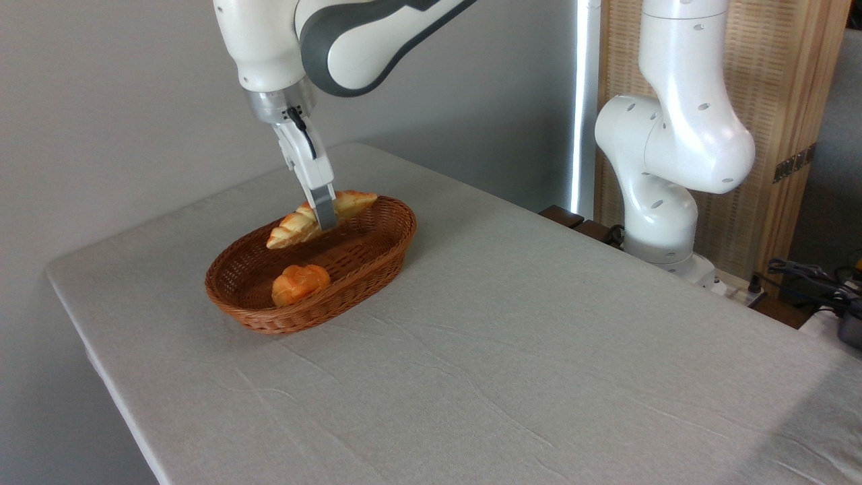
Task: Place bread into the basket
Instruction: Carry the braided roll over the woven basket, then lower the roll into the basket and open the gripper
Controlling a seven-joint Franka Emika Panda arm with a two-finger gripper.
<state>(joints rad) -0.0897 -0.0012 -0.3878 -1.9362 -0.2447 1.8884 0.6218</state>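
The bread (296, 228), a long braided golden-orange loaf, hangs tilted over the far side of the basket (377, 259), its left end lower and its right end above the far rim. My gripper (324, 217) comes down from above and is opening to let go of the loaf near its middle; one grey finger (323, 207) crosses in front of it. The basket is an oval of brown wicker with low sides, standing on the left half of the table.
A small round orange bun (298, 283) lies inside the basket near its front left. The table (539, 350) carries a pale grey cloth. The arm's white base (663, 209) stands off the right rear edge, with cables (808, 276) beside it.
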